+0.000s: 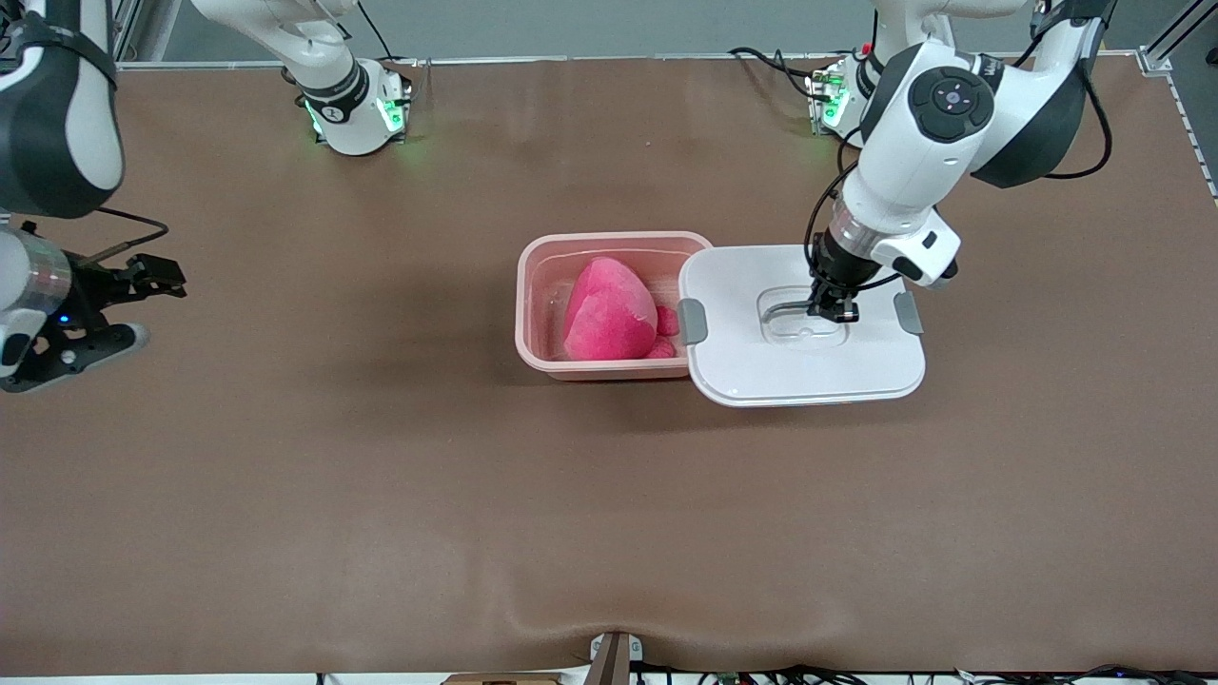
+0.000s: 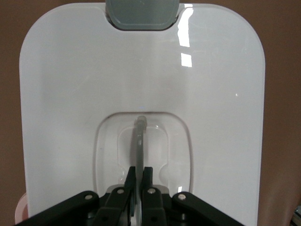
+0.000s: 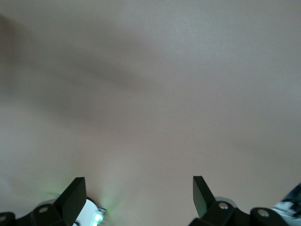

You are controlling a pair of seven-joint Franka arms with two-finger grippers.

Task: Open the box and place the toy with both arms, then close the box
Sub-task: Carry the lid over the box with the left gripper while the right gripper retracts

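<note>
White lid [image 1: 809,366], handle pinched in left claw [image 1: 834,311], overlapping open pink box [image 1: 544,314] lying at nine o'clock, toy [image 1: 609,312] inside; right claw [image 1: 133,304] wide, idle.

A brown table [image 1: 381,476] filled the view, its covering rippled along the edge nearest the front camera. Black cables [image 1: 761,67] trailed near the left arm's base, and more lay beneath that nearest edge.
</note>
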